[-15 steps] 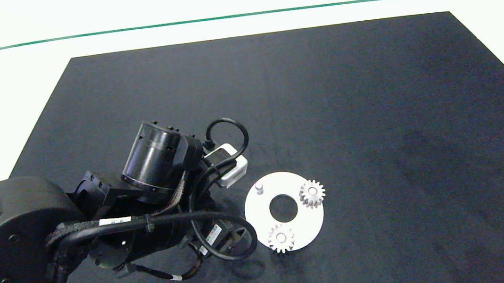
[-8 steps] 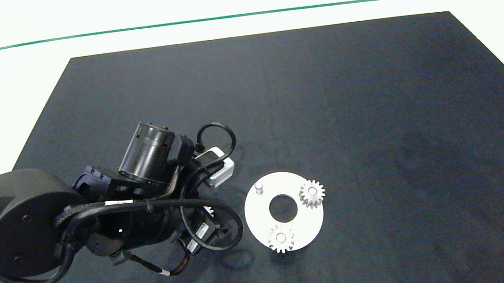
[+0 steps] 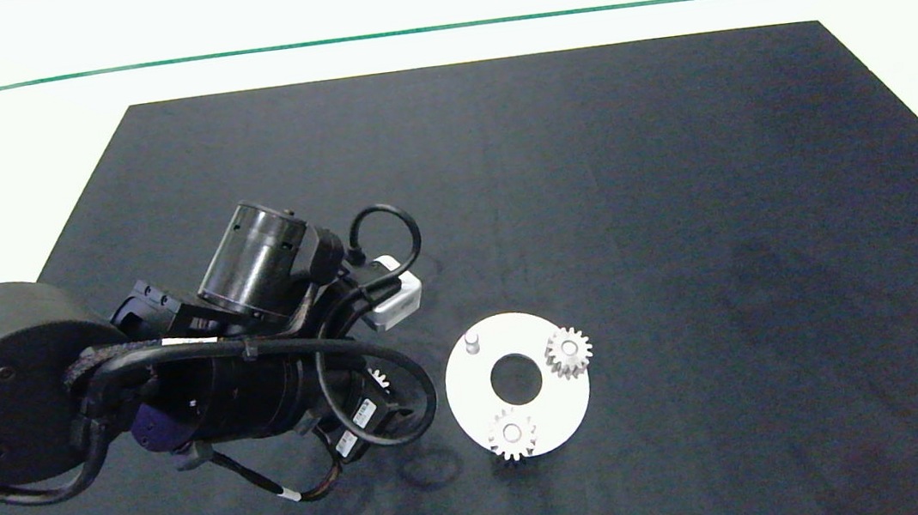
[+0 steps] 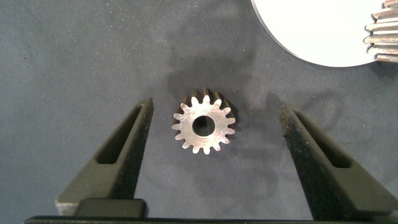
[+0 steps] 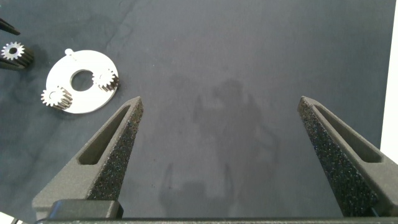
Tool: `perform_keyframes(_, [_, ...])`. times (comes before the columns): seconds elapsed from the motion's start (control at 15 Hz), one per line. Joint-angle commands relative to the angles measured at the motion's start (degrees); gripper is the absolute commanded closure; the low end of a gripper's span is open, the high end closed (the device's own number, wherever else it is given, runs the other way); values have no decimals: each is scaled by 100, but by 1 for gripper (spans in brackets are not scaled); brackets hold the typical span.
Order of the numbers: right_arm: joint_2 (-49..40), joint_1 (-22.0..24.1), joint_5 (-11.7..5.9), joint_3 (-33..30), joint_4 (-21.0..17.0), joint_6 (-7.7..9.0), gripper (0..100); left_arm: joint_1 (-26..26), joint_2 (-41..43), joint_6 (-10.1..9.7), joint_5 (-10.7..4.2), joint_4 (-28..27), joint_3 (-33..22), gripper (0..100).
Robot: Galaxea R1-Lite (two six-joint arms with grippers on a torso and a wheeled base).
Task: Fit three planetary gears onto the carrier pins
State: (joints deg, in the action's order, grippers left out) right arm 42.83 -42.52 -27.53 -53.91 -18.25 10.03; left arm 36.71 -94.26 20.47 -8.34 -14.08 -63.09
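Left hand (image 4: 211, 124) spread wide, straddling small silver-grey toothed metal gear (image 4: 203, 124) lying flat, bore upward, untouched; right hand (image 5: 221, 155) likewise spread, far off.

The left arm (image 3: 94, 394) fills the lower left of the head view: matte black, with a large rounded joint housing bearing small screws, a glossy black cylindrical motor segment above it, and a white box-shaped camera module (image 3: 396, 297) at the wrist. Black cables loop around it, one sheathed in braided sleeve and cinched with ties, and white printed labels sit on the lower body and on one cable. In the wrist views the left gripper (image 4: 211, 134) and right gripper (image 5: 221, 134) each show two dark grey wedge-shaped fingers with slotted sides and grainy inner pads.
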Motion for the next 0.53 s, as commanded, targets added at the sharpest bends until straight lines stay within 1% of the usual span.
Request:
perform_keyframes(0.07, [15,-2,-16,-6,-12,7,0,-14,-49,10,-10,-7,-2,28])
perform_keyframes(0.53, [15,-11,-16,21,-12,7,0,-14,-163,10,8,2,86,43])
